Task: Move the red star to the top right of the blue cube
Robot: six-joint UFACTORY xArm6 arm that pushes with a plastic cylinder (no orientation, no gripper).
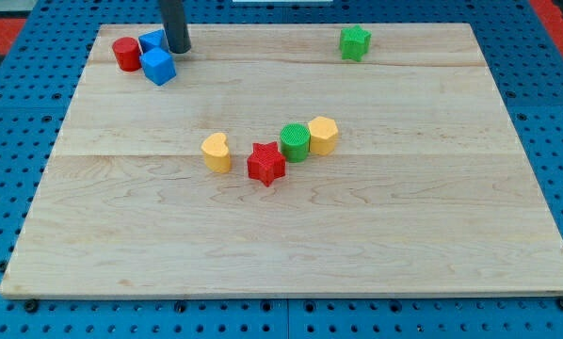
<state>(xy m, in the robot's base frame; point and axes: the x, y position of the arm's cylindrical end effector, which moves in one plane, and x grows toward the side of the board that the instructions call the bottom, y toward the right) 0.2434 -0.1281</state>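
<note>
The red star [265, 164] lies near the middle of the wooden board [404, 217], touching a green cylinder [295, 141] at its upper right. The blue cube [158, 67] sits at the view's top left. My tip [178, 49] stands just to the upper right of the blue cube, close to it, and right beside another blue block [151, 40] that is partly hidden behind the cube. The tip is far from the red star, up and to the left of it.
A red cylinder [126, 54] sits left of the blue blocks. A yellow heart-shaped block [217, 152] lies left of the red star. A yellow hexagonal block [323, 135] touches the green cylinder's right. A green star [355, 42] sits at the top right.
</note>
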